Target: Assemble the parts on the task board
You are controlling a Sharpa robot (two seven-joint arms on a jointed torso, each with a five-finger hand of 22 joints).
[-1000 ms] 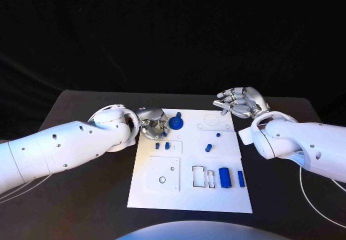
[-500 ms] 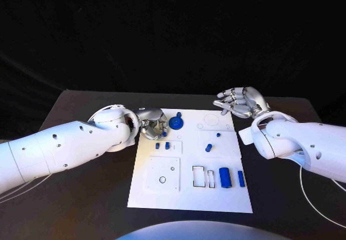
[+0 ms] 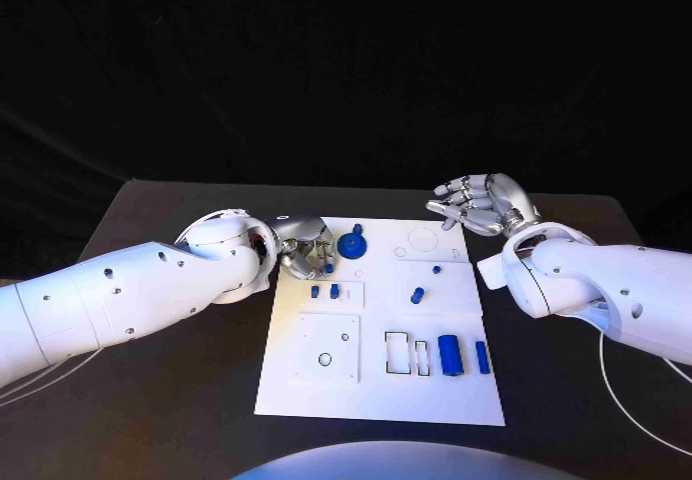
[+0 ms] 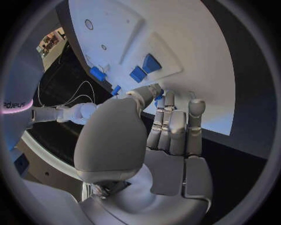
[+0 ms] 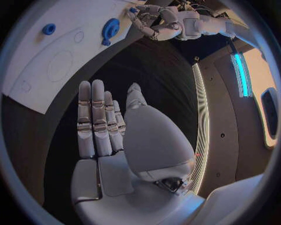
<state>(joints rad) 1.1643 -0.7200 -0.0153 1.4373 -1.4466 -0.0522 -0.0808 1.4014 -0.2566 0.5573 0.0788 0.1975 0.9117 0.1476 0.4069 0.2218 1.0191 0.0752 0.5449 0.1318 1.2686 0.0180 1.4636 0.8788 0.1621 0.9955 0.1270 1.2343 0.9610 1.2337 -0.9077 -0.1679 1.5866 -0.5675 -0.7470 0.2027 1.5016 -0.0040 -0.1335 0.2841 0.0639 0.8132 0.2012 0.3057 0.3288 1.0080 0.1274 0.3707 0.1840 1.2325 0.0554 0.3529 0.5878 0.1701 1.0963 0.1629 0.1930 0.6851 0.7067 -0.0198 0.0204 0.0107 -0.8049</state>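
The white task board (image 3: 378,390) lies mid-table. My left hand (image 3: 304,254) hovers over the board's far left corner, with its thumb and a finger pinching a small blue part (image 4: 158,96); the right wrist view shows that part (image 5: 133,10) at the fingertips. A blue disc-shaped part (image 3: 353,247) stands just right of the left hand. My right hand (image 3: 483,204) hangs beyond the board's far right corner with its fingers apart and nothing in them. Two short blue pegs (image 3: 325,292), a slanted peg (image 3: 417,295) and two blue cylinders (image 3: 463,355) rest on the board.
Near the board's front sit a square plate with a hole (image 3: 327,348) and two narrow rectangular slots (image 3: 407,354). A circular outline (image 3: 424,240) marks the far right area. Black table (image 3: 159,400) surrounds the board on all sides.
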